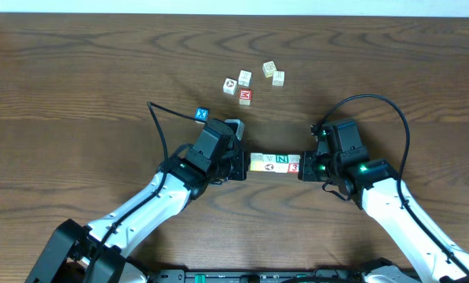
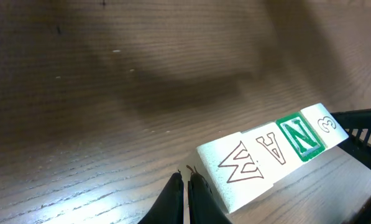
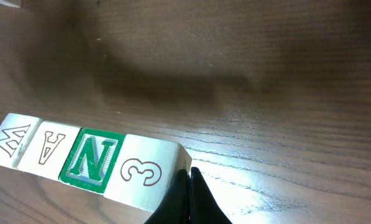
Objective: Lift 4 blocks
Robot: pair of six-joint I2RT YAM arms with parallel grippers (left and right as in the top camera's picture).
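Shut fingertips of the left gripper (image 2: 186, 185) are seen at the lower edge of the left wrist view, pressed against the M end of the blocks (image 2: 269, 149). The right gripper (image 3: 189, 180), its jaws likewise closed on nothing, is set against the 3 end. The four blocks are held as one row, M, A, N, 3, between both grippers at frame centre overhead. A shadow is cast on the table (image 1: 77, 71) apart from the row. Loose cubes (image 1: 244, 77) are scattered above centre; a blue cube (image 1: 202, 115) lies beside the left arm.
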